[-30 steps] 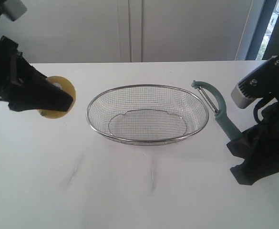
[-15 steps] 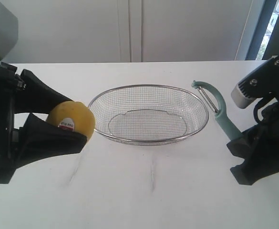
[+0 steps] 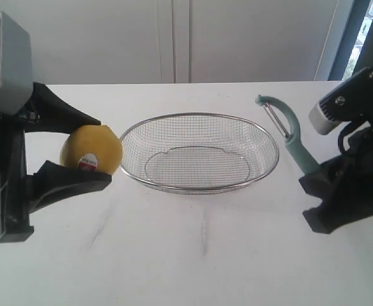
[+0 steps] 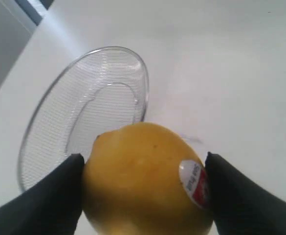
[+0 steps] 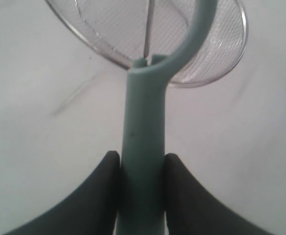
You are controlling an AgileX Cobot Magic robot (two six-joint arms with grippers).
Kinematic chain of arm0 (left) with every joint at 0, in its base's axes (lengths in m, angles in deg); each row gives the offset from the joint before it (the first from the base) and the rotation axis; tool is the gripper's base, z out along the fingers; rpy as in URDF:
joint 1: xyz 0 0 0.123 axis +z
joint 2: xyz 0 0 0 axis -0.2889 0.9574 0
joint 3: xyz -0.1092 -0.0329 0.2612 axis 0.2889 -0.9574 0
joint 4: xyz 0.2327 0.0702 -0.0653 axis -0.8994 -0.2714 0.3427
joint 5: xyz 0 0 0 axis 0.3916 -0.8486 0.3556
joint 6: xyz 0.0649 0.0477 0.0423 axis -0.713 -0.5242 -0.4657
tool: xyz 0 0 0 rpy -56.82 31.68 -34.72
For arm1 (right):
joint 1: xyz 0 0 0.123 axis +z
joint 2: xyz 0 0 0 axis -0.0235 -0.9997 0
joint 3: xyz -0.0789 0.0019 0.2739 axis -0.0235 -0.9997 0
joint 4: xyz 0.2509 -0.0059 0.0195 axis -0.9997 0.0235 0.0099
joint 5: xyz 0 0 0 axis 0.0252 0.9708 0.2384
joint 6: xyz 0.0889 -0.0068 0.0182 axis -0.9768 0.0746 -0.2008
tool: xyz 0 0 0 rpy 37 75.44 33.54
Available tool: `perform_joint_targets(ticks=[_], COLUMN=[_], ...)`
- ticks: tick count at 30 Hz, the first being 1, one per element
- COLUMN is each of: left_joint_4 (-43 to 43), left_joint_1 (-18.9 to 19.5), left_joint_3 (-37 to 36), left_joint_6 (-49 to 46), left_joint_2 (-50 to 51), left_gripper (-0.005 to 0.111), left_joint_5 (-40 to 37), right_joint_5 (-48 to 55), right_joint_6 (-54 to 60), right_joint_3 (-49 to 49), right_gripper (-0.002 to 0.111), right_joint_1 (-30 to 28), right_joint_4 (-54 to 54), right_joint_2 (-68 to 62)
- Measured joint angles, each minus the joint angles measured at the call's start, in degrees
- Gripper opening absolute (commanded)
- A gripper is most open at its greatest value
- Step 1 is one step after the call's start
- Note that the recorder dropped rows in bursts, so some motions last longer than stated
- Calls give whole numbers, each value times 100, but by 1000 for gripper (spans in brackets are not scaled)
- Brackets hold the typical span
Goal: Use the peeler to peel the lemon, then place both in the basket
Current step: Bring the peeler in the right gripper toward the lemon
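At the left of the frame, the left jaws are clamped on the lemon [image 3: 90, 145], holding it off the tabletop [image 3: 205, 255] just beside the basket [image 3: 199, 190] at centre. At the right, the right jaws pinch the peeler [image 3: 289, 134] by its handle, head upward, near the basket's rim.

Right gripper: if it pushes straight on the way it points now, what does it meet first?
Probably the basket rim. The right gripper is shut on the peeler, whose head leads and overlaps that rim in the wrist view. Height is unclear, so it may pass above.
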Motion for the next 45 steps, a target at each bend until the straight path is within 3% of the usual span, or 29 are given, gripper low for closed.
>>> perform_joint_targets(ticks=[5, 9, 14, 21, 30, 45], left_joint_4=[114, 746, 1063, 1091, 1104, 1113], left_joint_1=[0, -45, -404, -772, -781, -781], left_joint_3=[0, 0, 130, 143, 151, 151], left_joint_6=[-334, -662, -1692, -2341, -2378, -2378], left_joint_2=[277, 612, 1024, 1211, 1161, 1161], left_gripper=[0, 0, 0, 0, 0, 0], left_joint_5=[641, 757, 729, 503, 503, 258], right_joint_5=[-1142, -1867, -2377, -2351, -1210, -1543], right_joint_6=[0, 0, -111, -233, -324, -197], right_joint_3=[0, 0, -114, -138, -412, -733], right_gripper=[0, 0, 0, 0, 0, 0], right_joint_1=[0, 0, 0, 111, 806, 1745], right_joint_4=[-27, -92, -311, -885, -1969, -3558], right_joint_2=[0, -35, -468, -1063, -1280, -1295])
